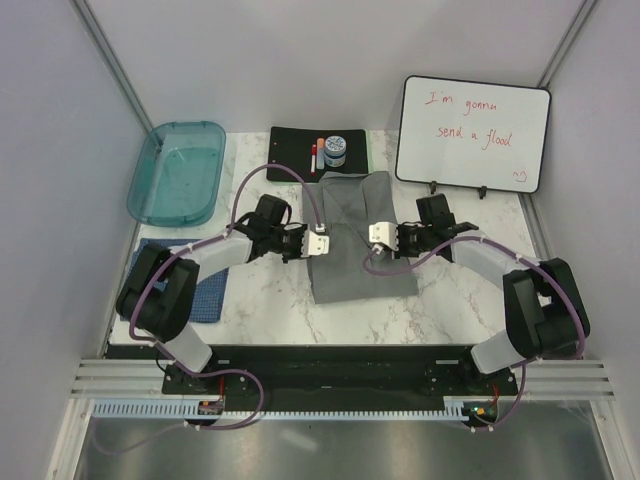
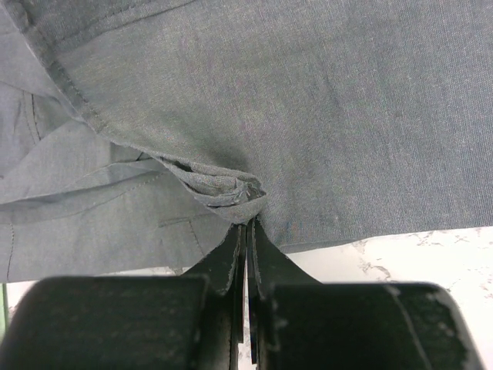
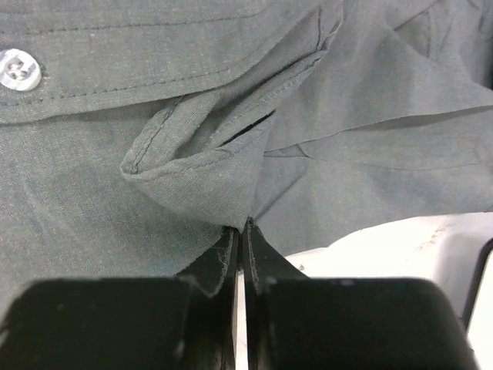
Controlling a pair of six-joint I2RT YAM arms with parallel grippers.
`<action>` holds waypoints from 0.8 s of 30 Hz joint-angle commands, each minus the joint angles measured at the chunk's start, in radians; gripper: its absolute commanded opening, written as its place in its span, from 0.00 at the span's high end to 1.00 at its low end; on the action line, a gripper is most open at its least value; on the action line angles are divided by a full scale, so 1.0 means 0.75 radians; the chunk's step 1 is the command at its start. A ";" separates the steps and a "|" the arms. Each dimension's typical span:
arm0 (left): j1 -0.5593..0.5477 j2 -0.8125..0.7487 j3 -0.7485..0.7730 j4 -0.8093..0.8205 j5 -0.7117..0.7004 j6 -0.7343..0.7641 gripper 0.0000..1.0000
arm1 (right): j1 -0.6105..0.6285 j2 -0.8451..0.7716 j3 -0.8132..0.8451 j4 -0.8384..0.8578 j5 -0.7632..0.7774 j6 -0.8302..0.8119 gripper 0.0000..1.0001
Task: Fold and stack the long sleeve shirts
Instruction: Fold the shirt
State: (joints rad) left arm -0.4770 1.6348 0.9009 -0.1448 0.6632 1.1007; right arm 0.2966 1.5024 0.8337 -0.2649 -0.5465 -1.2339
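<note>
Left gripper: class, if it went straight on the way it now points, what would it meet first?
The grey shirt: the left gripper is shut on a fold at its edge, with more cloth directly ahead. Further on, probably the right gripper, facing it across the shirt.

Left arm (image 1: 215, 252) and right arm (image 1: 480, 255): identical build. Rounded black joint housings, pale grey link tubes between them. Both are bolted to one long black base plate (image 1: 340, 370) at the near edge.

Cabling: a mauve cable (image 1: 243, 190) loops free on the left arm, with a matching one (image 1: 395, 271) on the right. More mauve cable curls at each base, by a small red-orange connector (image 1: 209, 406).

Left gripper (image 1: 322, 240) and right gripper (image 1: 376, 233): white block bodies.

Wrist views: fingers (image 2: 227, 258) are matte black wedges tapering to thin tips. The right pair (image 3: 219, 262) have edges worn pale. The black housing corners below them are chipped.
</note>
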 commanded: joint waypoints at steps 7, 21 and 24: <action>0.057 0.082 0.189 -0.087 -0.140 -0.162 0.66 | -0.015 0.032 0.138 -0.033 0.025 0.225 0.49; 0.084 -0.382 0.212 -0.384 -0.021 -0.878 0.36 | -0.156 -0.140 0.359 -0.579 -0.210 1.039 0.33; 0.004 -0.366 0.204 -0.423 0.050 -1.041 0.38 | -0.130 -0.110 0.310 -0.545 -0.320 1.250 0.44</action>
State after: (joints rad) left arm -0.4137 1.3441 1.0794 -0.3939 0.6109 0.5709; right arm 0.1791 1.3930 1.0946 -0.6266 -0.6239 -0.5785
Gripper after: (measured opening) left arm 0.630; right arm 0.604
